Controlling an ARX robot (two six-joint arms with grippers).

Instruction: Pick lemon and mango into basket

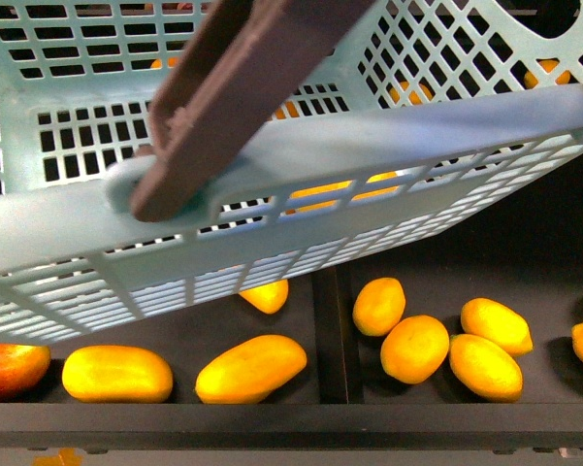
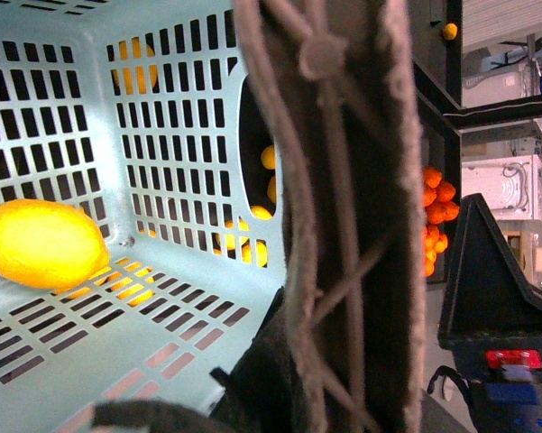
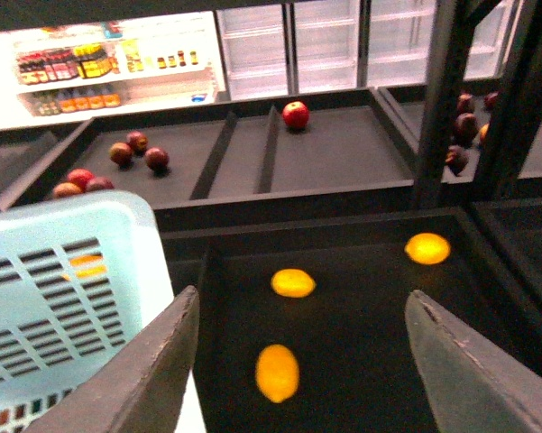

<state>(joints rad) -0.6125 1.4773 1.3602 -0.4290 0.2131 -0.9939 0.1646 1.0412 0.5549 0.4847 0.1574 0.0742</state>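
Lemon lay inside the basket, on its slotted floor close to 1 side wall, so that half looked done. Mango, the red one, was not in. It sat on the dark display shelf under the raised, tilted basket, by the shelf's front edge at the left, just beside an all-yellow mango. So 1 of 2 fruits was in, and the mango was left to pick and drop.

Left hand: its wrist view was filled by the brown handle right against the camera and no fingers showed. I could not tell whether it was closed on anything. My guess was that this arm carried the basket, since it hung clear of the shelf.

Right hand was spread wide and empty, fingers far apart over a dark compartment with 3 yellow fruits lying well apart. The red mango was not in that view, so the right arm probably had to go to the shelf's front left.
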